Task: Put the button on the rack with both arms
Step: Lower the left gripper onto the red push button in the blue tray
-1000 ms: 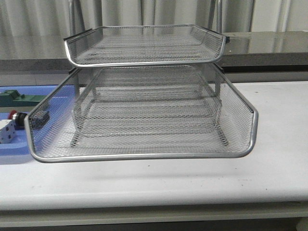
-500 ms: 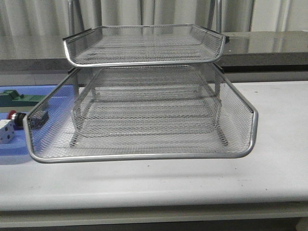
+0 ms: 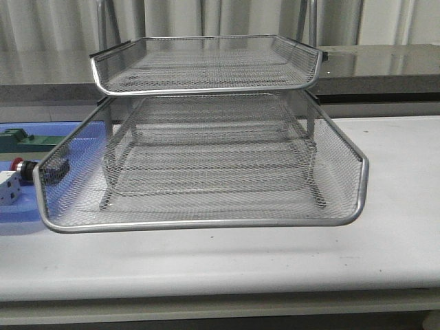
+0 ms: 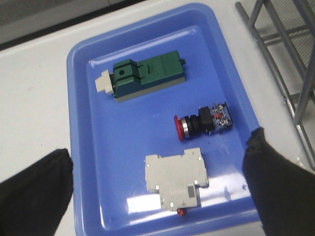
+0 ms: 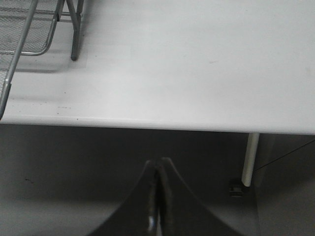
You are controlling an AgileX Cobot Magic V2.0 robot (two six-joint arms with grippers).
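Three parts lie in the blue tray (image 4: pixel 81 147) under my left wrist camera: a green block (image 4: pixel 147 78), a white block (image 4: pixel 174 179), and between them the button (image 4: pixel 204 121), on its side, red head pointing away from the rack (image 3: pixel 206 158). It touches neither block, though the white one sits just beside it. In the front view I only glimpse the red head at the far left, outside the rack's lower tier.

My left gripper (image 4: pixel 157 196) hangs above the tray with its fingers (image 4: pixel 275 187) spread wide, nothing between them. My right gripper (image 5: pixel 157 196) has its jaws pressed together on nothing, parked off the table edge (image 5: pixel 157 120), well away from the work.

I judge the button light, rigid and hard-shelled, not fragile, but rounded at the head and collar, so likely to roll or squirt out of a careless pinch. I would close across the squarer blue-black rear block, or the collar just behind the head, keeping clear of the white block.
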